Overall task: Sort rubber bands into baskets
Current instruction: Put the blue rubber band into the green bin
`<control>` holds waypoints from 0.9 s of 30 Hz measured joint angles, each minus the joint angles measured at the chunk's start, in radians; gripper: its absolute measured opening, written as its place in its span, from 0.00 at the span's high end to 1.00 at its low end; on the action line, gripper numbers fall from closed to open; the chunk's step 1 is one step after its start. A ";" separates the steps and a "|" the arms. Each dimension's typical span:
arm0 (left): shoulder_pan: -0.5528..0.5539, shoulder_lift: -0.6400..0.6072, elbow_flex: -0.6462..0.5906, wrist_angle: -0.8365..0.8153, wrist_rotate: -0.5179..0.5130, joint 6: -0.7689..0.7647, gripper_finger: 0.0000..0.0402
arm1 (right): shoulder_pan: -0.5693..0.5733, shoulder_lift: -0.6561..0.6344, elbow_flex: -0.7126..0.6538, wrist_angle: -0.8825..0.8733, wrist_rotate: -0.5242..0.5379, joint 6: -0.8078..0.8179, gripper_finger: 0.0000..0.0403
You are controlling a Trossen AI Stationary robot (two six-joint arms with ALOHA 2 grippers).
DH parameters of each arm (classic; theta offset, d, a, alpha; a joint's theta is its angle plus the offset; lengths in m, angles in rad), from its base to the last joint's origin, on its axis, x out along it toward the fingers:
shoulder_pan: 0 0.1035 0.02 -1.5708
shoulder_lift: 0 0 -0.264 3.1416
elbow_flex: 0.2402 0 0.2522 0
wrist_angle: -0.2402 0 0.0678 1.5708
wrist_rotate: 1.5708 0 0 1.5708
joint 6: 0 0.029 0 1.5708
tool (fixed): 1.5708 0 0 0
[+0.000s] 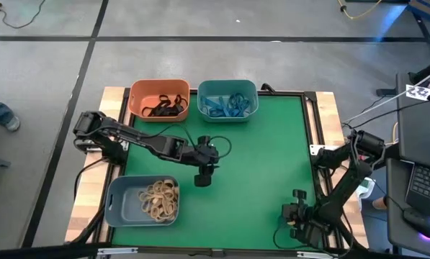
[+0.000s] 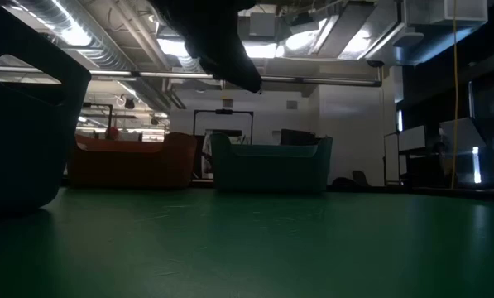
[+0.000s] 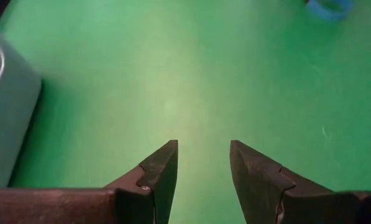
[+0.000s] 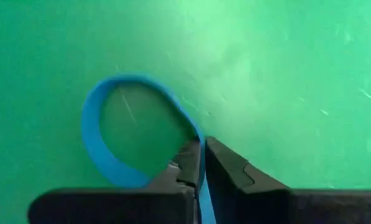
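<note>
The right gripper (image 4: pixel 201 163) pinched a blue band (image 4: pixel 110 134) low over the mat (image 1: pixel 265 165) at the table's near right corner. The left gripper (image 3: pixel 202 163), fingers spread and empty, hovered mid-table. Sorting looked nearly done: black bands filled the orange basket (image 1: pixel 137 92), blue the teal basket (image 1: pixel 252 89), tan the grey basket (image 1: pixel 121 188), with one blue band left to deliver.

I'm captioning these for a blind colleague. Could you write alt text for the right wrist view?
The right hand pinches a blue rubber band between its two dark fingers, which are closed on it. The band's loop hangs open in front of the fingers over the bare green mat; nothing else is in view.
</note>
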 joint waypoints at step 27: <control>-0.185 -0.044 -0.157 0.101 -0.141 -0.084 0.64 | -0.457 -0.200 0.001 -0.113 0.216 -0.400 0.99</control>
